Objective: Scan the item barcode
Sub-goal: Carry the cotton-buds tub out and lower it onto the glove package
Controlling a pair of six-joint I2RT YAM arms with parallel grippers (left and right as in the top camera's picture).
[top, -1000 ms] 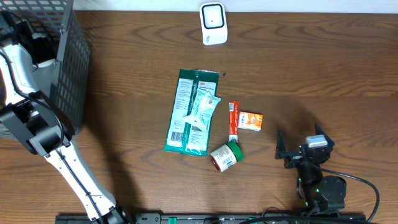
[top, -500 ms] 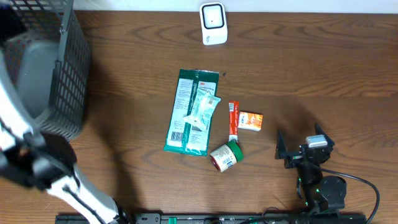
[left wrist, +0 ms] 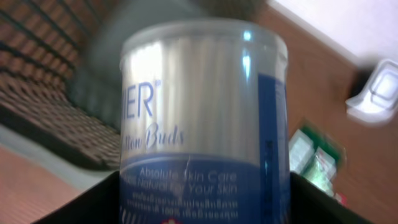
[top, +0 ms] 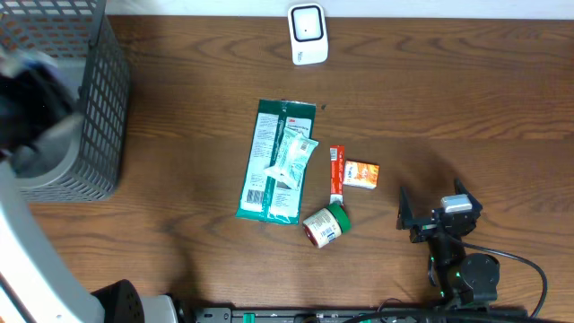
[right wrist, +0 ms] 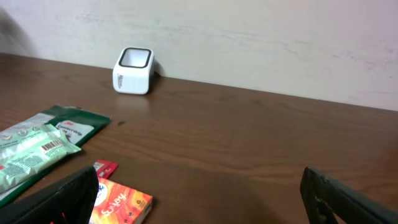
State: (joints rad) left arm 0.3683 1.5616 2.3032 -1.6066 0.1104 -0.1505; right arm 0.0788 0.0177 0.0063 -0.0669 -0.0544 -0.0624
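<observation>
cotton buds tub [left wrist: 205, 124] fills pretty much the whole left wrist view, upright, clear plastic up top with a blue label band lower down that reads "absolute skin care". the left claw [left wrist: 205, 208] is clamped on it, dark fingers [left wrist: 74, 205] showing at both bottom corners with the tub wedged between them. the shot is a bit blurry. behind the tub you can see the wire basket [left wrist: 37, 74] on the left side of the frame and the white scanner [left wrist: 373, 93] at the right edge.

from overhead the left arm is just a blur along the left edge by the basket, can't make out the tub there. the scanner sits at the top centre of the table [top: 448, 99]. mid-frame there's a pile: a big green pouch [top: 265, 161] with a smaller green-white packet [top: 293, 157] lying on it, a red stick [top: 336, 172], a small orange box [top: 361, 173] just beside that, and a jar with a green lid [top: 325, 225] on its side below them.

right claw [right wrist: 208, 208] is down at the lower right, jaws wide apart, holding nothing.
</observation>
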